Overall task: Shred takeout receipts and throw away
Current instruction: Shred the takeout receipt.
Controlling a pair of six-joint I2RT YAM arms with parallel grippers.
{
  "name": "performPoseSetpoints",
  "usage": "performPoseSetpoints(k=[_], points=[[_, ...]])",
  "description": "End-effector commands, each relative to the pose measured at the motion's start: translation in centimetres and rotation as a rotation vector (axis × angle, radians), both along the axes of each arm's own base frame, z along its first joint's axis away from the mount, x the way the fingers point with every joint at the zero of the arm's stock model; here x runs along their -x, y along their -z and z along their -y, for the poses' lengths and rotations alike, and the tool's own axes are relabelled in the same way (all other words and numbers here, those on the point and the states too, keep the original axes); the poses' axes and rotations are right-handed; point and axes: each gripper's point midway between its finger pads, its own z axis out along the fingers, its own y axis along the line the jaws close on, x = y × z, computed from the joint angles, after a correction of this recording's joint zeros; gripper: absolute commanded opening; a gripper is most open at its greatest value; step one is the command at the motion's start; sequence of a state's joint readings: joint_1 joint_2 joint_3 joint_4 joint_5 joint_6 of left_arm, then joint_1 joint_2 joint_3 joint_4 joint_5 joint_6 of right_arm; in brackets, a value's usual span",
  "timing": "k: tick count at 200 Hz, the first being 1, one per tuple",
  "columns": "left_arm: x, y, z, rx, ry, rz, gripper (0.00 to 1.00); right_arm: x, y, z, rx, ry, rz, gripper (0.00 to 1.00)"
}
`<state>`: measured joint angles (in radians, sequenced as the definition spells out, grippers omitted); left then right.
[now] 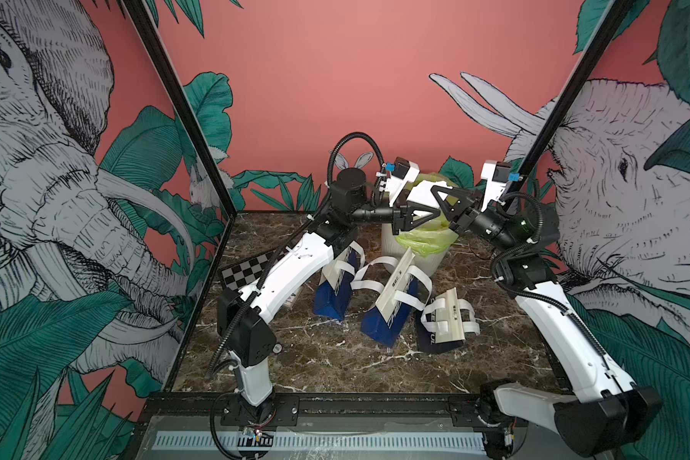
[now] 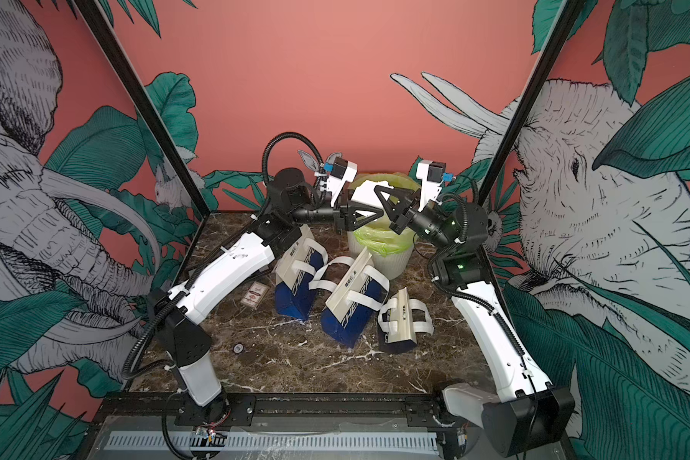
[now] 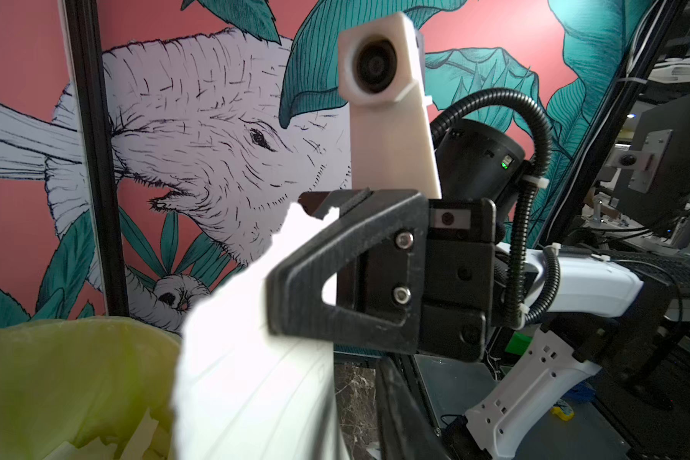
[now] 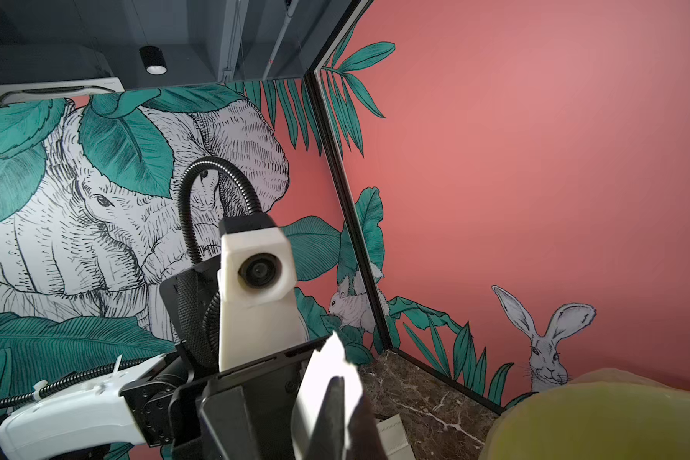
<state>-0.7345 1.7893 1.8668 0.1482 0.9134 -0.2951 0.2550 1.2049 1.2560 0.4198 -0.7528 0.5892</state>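
The task looks part-way through, in the shredding step. One receipt (image 1: 425, 193) is held in the air over the bin (image 1: 415, 261), between the two grippers. Its upper edge is ragged in both top views, which suggests a piece is already torn off. In the left wrist view pale scraps (image 3: 144, 434) lie inside the green liner (image 3: 56, 378), so some torn paper appears to be binned. What seems left is tearing this receipt down further, dropping the pieces, and dealing with any other receipts. Three blue bags (image 1: 391, 322) sit on the table (image 1: 315, 358) in front of the bin. Whether the pale bands across their tops are receipts cannot be told. The right gripper (image 1: 441, 201) is clamped shut on the receipt near its ragged upper edge. The left wrist view shows the paper pinched at its black fingertip, with the sheet spreading down from there. The left gripper (image 1: 433, 213) sits just beside it, lower on the same sheet, with its fingers at the paper. Whether they have closed on it cannot be told. The two grippers almost meet above the bin's mouth, so a released piece would likely fall in.
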Motion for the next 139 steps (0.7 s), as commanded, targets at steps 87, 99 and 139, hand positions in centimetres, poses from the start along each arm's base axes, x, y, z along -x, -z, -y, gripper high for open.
performPoseSetpoints(k=[87,99,139], points=[[-1.8,0.3,-1.0,-0.208,-0.372,0.298,0.0,0.3,0.3,-0.4,0.1,0.075,-0.064,0.0],[-3.2,1.1,-1.2,-0.298,-0.514,0.385,0.0,0.0,1.1,-0.4,0.144,0.123,-0.091,0.0],[-8.7,1.4,-4.4,-0.445,-0.889,0.45,0.0,-0.5,1.7,0.7,0.17,0.223,-0.11,0.0]])
